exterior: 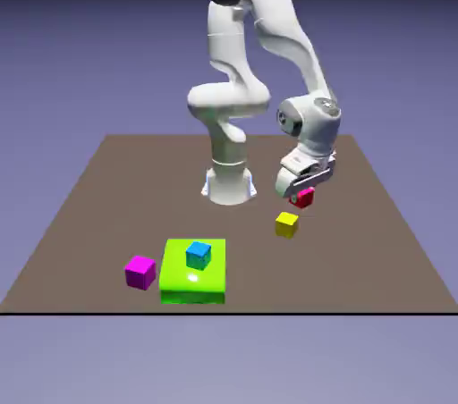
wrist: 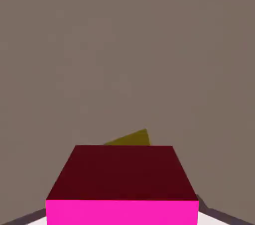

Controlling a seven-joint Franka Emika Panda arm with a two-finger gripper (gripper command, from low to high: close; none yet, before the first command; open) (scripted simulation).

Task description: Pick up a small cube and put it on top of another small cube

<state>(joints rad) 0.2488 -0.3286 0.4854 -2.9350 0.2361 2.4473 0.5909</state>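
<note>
A: Where's the yellow cube (exterior: 286, 224)?
B: Below the tool (exterior: 300, 196), which is clamped on the red cube (wrist: 124, 171). Better centre above it, square up, then lower gently.

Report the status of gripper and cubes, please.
Jaws shut on red cube. Yellow cube on table, not yet covered. Nothing seen blocking the yellow cube's top.

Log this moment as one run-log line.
gripper: shut on red cube | yellow cube: on table, nothing on top | stacking: not yet done
</note>
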